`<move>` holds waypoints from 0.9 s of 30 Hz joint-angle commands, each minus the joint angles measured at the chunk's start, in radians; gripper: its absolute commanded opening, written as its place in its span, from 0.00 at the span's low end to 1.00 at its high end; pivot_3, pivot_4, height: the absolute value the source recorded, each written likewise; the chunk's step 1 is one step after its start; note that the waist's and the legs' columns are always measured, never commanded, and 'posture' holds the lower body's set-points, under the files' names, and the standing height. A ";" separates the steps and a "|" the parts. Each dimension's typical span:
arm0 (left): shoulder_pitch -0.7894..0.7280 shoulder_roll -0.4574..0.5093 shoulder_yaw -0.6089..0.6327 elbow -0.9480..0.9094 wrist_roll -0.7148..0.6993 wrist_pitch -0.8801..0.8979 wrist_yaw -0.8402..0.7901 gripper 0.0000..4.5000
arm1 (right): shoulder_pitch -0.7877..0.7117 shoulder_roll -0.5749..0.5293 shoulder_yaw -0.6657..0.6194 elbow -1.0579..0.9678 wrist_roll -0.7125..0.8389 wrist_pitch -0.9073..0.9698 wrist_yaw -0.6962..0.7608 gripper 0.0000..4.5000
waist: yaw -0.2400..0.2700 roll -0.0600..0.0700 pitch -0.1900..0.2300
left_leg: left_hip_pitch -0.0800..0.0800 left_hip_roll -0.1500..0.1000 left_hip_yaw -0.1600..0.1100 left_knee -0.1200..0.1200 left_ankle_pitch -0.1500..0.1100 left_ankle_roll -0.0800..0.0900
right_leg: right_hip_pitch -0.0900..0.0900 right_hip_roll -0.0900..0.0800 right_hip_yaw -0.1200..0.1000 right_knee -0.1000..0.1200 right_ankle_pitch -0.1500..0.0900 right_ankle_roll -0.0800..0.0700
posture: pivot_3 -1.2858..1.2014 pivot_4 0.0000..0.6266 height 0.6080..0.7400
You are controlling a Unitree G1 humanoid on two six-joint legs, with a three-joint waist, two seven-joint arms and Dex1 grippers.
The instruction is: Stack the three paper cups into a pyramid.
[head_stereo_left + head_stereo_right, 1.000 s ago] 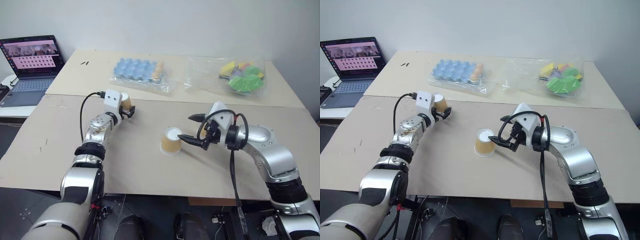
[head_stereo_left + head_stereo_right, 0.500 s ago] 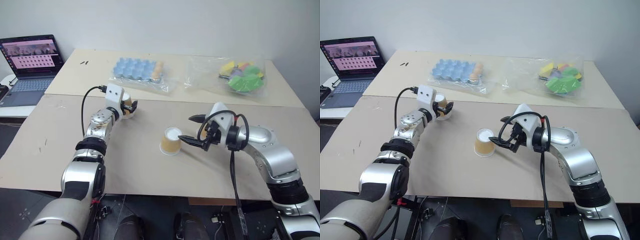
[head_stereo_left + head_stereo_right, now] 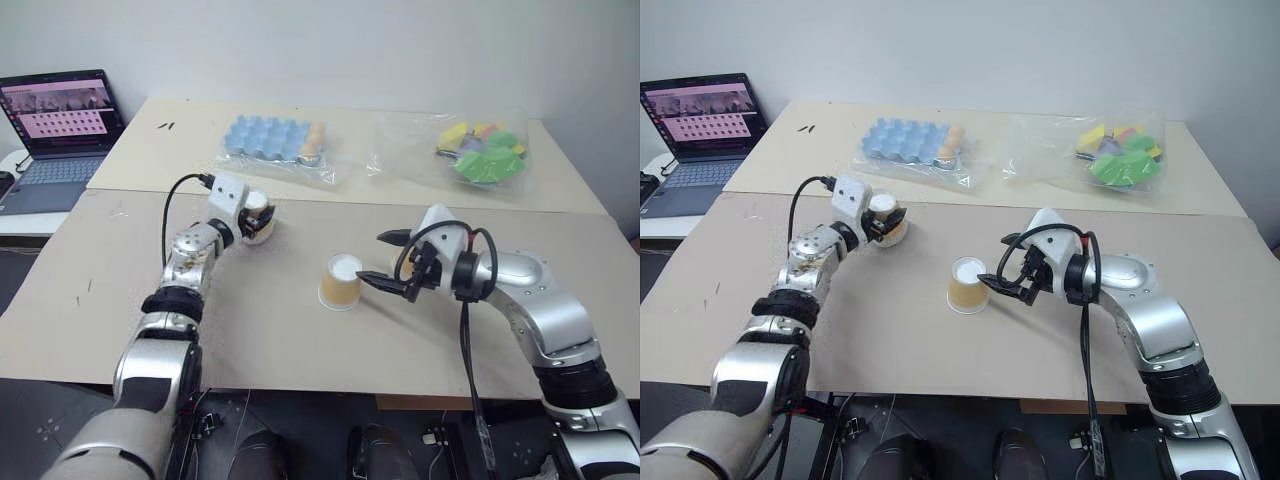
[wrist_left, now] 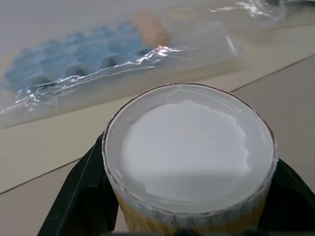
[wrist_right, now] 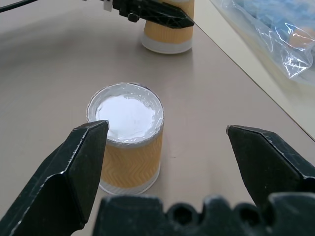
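Note:
An upside-down paper cup point(image 4: 189, 147) with a white base and orange sides sits between the black fingers point(image 4: 78, 196) of my left gripper point(image 3: 257, 218), which is shut on it at the left of the table. A second upside-down cup point(image 3: 341, 281) stands in the middle. My right gripper point(image 3: 371, 259) is open just right of this cup, level with it, both fingers to its right without touching. A small rounded orange shape point(image 3: 313, 140) lies at the right end of the blue tray at the back.
The blue moulded tray point(image 3: 265, 138) in plastic wrap and a clear bag of coloured blocks point(image 3: 485, 150) lie on the far table. An open laptop point(image 3: 62, 125) sits at the back left. The near tabletop point(image 3: 280, 335) is bare board.
My left gripper has closed on the cup it stood around, and the hand has swung a little to the right with it. The right arm and the middle cup have not moved.

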 commanded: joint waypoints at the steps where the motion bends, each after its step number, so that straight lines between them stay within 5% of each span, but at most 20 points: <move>1: 0.111 0.053 -0.051 -0.297 -0.107 0.087 -0.270 0.66 | 0.002 -0.014 -0.025 -0.020 -0.006 -0.002 -0.010 1.00 | 0.000 0.000 0.000 | 0.000 0.000 0.000 0.000 0.000 0.000 | 0.000 0.000 0.000 0.000 0.000 0.000 | 0.52 0.24 0.97; 4: 0.241 0.142 -0.110 -0.499 -0.200 0.223 -0.505 0.66 | 0.003 -0.012 -0.027 -0.017 -0.012 -0.003 -0.019 1.00 | -0.004 0.000 0.000 | 0.000 0.000 0.000 0.000 0.000 0.000 | 0.000 0.000 0.000 0.000 0.000 0.000 | 0.52 0.24 0.97; 8: 0.278 0.195 -0.157 -0.567 -0.214 0.279 -0.615 0.66 | 0.004 -0.014 -0.033 -0.022 -0.011 0.000 -0.030 1.00 | 0.003 0.000 0.000 | 0.000 0.001 0.000 0.003 0.000 0.000 | -0.001 0.000 0.001 -0.001 0.000 0.000 | 0.52 0.24 0.97; 27: 0.156 0.071 -0.231 -0.403 -0.113 0.175 -0.599 0.66 | 0.057 -0.035 -0.085 -0.094 0.008 0.039 -0.070 1.00 | 0.009 0.000 0.000 | 0.000 0.000 -0.008 0.007 0.000 0.001 | 0.001 0.000 0.003 0.001 0.000 0.000 | 0.52 0.24 0.97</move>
